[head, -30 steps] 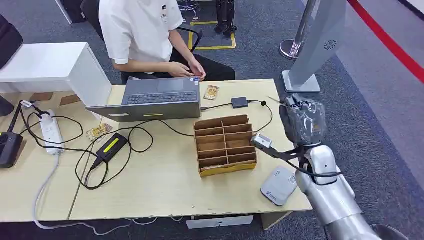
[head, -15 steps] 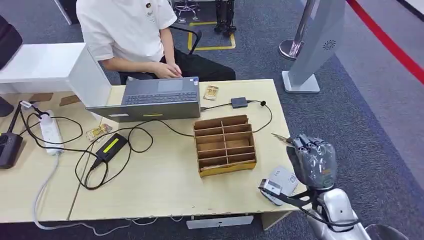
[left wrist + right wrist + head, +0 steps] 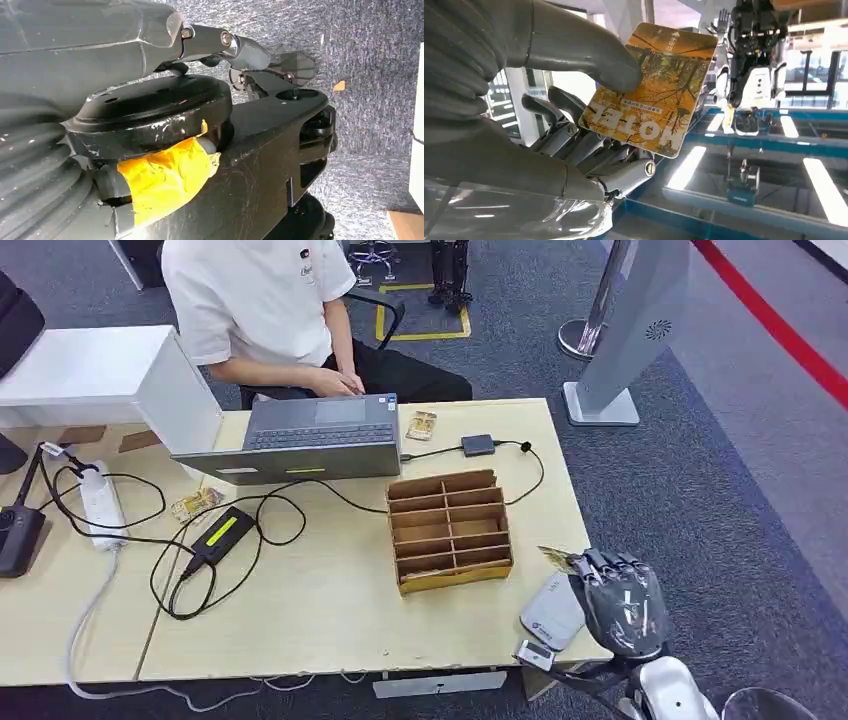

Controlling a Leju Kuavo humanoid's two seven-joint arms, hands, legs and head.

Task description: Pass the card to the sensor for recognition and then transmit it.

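The card (image 3: 651,90) is an orange hotel card, pinched between the thumb and fingers (image 3: 574,135) of the right robot hand (image 3: 622,602). In the head view its edge (image 3: 556,558) sticks out past the fingertips, close to the front right corner of the bench (image 3: 330,610) and just beside the white sensor (image 3: 551,611) that lies there flat.

What could go wrong? Only a small part of the card is held — the thumb presses near one edge and most of it hangs free. I think a bump on the sensor or the bench edge could twist it or knock it loose. If the card stays tilted or off to the side of the sensor, it may not be read at all.

The right robot hand is closed on the card and holds nothing else. I cannot tell if it touches the sensor. The left robot hand is open.

A cardboard box (image 3: 450,528) with slots stands near the sensor. A person (image 3: 262,310) sits at a laptop (image 3: 305,437) on the far edge.
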